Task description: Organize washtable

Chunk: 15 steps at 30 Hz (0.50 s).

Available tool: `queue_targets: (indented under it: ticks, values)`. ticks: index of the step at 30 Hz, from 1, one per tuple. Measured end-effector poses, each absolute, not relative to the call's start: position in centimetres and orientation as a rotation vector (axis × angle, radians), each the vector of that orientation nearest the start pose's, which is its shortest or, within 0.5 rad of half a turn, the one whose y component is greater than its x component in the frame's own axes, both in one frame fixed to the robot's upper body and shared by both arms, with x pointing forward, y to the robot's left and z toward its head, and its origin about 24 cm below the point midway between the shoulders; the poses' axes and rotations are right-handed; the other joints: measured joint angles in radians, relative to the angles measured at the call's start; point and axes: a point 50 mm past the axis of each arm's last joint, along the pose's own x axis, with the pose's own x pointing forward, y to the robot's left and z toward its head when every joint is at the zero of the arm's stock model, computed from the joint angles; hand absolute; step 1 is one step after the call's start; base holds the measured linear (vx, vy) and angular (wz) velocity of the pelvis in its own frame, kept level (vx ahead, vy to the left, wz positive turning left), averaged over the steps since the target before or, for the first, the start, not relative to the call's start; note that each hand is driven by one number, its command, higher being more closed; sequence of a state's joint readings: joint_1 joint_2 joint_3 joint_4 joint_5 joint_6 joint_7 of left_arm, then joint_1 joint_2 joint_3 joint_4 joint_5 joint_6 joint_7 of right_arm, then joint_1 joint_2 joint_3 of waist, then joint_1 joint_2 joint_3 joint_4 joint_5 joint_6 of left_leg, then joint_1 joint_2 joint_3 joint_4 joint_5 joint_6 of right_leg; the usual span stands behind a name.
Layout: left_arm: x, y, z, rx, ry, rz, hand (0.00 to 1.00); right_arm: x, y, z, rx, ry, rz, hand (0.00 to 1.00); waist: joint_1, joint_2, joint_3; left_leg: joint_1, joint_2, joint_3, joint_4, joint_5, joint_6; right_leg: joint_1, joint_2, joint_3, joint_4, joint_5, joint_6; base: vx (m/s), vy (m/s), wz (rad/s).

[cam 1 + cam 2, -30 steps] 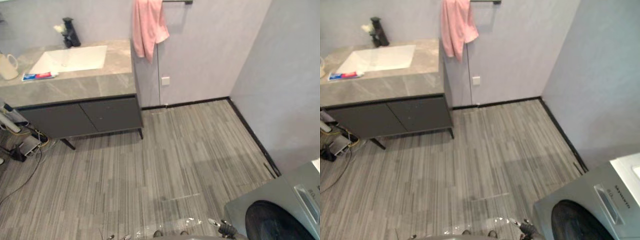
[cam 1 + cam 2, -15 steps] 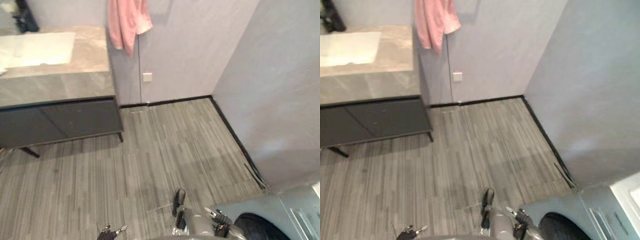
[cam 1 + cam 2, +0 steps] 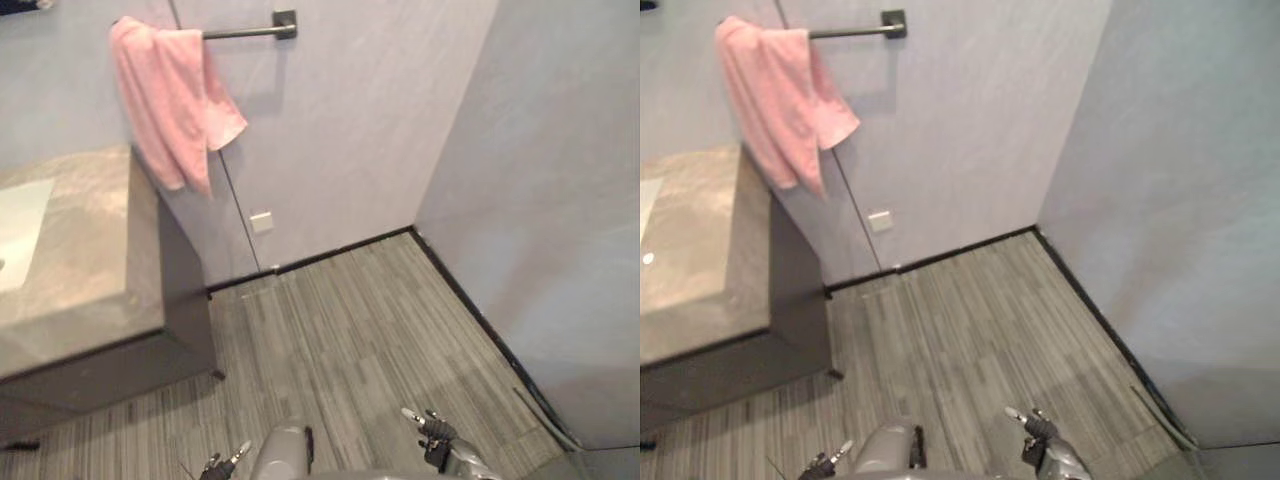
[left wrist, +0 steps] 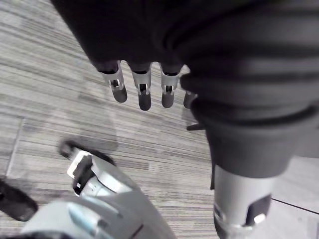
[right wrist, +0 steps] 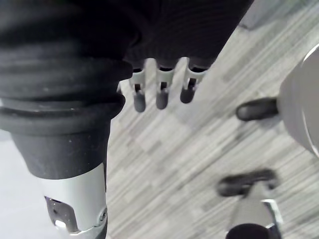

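The washtable point(image 3: 80, 250), a grey stone top on a dark cabinet, stands at the left, with a strip of its white sink point(image 3: 15, 225) at the edge. A pink towel point(image 3: 170, 100) hangs from a dark wall rail point(image 3: 250, 30) above the table's end. My left hand point(image 3: 225, 463) and right hand point(image 3: 430, 432) hang low over the floor, far from the table. In the wrist views the left hand's fingers point(image 4: 142, 92) and the right hand's fingers point(image 5: 160, 92) are straight, with nothing in them.
Grey plank floor point(image 3: 360, 330) runs from the cabinet to the corner of two pale walls, edged by a black skirting point(image 3: 470, 300). A white wall socket point(image 3: 261, 222) sits low beside the cabinet.
The camera has swung right and upward: the washtable has slid to the left edge, the towel rail has come into view and the washing machine has left the picture. Both hands stay low.
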<state>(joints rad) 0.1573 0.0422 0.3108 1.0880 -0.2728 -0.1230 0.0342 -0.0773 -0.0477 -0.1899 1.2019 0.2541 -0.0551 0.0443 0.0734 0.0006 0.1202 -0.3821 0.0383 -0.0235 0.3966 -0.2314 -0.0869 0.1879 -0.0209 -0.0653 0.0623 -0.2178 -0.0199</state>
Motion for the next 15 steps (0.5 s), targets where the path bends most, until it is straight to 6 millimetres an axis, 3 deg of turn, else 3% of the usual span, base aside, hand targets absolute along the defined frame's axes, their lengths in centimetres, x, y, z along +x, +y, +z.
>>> queue_targets:
  ticks: [1,2,4,5,6,8,10,11,13,15]
  values:
    - [5.1,21.1,-16.6,-0.309,1.069,0.577,0.0,12.5,-18.4,-16.0,0.292,1.045,-0.277,0.0,0.007,0.003,-0.008,0.002,-0.003,-0.011,-0.062,0.134,-0.019,0.038,-0.021,0.024,-0.014,-0.03,0.019,0.67,0.387,-0.71]
    - [4.6,21.0,-16.7,-0.312,1.082,0.584,0.0,12.1,-18.2,-16.1,0.289,1.055,-0.272,0.0,0.016,0.0,-0.027,0.004,-0.018,-0.001,-0.059,0.189,0.003,0.042,-0.033,0.04,-0.016,-0.043,0.021,0.63,0.334,-0.77]
    - [5.1,21.7,-16.5,-0.305,1.06,0.603,0.0,11.7,-17.2,-16.3,0.323,1.07,-0.271,0.0,0.026,-0.041,-0.037,0.025,-0.065,0.043,-0.019,0.159,0.104,0.017,-0.098,0.068,0.096,-0.035,0.036,0.62,0.285,-0.58]
    - [5.0,21.8,-16.5,-0.307,1.06,0.608,0.0,11.6,-17.1,-16.4,0.344,1.068,-0.288,0.0,0.027,-0.044,-0.037,0.041,-0.07,0.057,-0.008,0.147,0.133,0.005,-0.108,0.076,0.151,-0.028,0.045,0.59,0.273,-0.32]
    - [4.8,21.9,-16.5,-0.313,1.065,0.619,0.0,11.4,-17.2,-16.5,0.369,1.069,-0.316,0.0,0.027,-0.043,-0.036,0.086,-0.077,0.076,-0.004,0.121,0.154,-0.013,-0.12,0.097,0.253,-0.011,0.067,0.54,0.284,-0.33]
    - [4.7,21.7,-16.6,-0.322,1.072,0.623,0.0,10.8,-17.6,-16.6,0.408,1.069,-0.369,0.0,0.022,-0.035,-0.028,0.223,-0.095,0.094,-0.045,0.072,0.184,-0.115,-0.14,0.123,0.61,0.09,0.152,0.49,0.258,-0.29]
    - [4.9,21.7,-16.6,-0.321,1.07,0.615,0.0,11.0,-18.0,-16.4,0.415,1.045,-0.387,0.0,0.016,-0.032,-0.016,0.342,-0.116,0.09,-0.086,0.04,0.197,-0.231,-0.183,0.052,0.925,0.109,0.142,0.45,0.209,0.0]
    - [4.9,21.7,-16.6,-0.317,1.074,0.612,0.0,11.0,-18.2,-16.4,0.413,1.04,-0.395,0.0,0.008,-0.029,-0.009,0.417,-0.124,0.077,-0.126,0.035,0.2,-0.259,-0.213,-0.023,0.987,0.074,0.094,0.4,0.153,0.16]
    - [4.8,21.7,-16.6,-0.312,1.083,0.607,0.0,11.0,-18.5,-16.4,0.413,1.037,-0.404,0.0,-0.006,-0.028,-0.001,0.521,-0.122,0.048,-0.194,0.035,0.2,-0.264,-0.222,-0.113,0.936,0.023,0.08,0.34,0.074,0.38]
    - [5.5,21.5,-16.6,-0.308,1.072,0.589,0.0,10.7,-18.7,-16.4,0.416,1.034,-0.418,0.0,-0.007,-0.025,-0.001,0.571,-0.112,0.011,-0.226,0.013,0.204,-0.293,-0.207,-0.155,0.778,-0.009,0.091,0.25,-0.005,0.54]
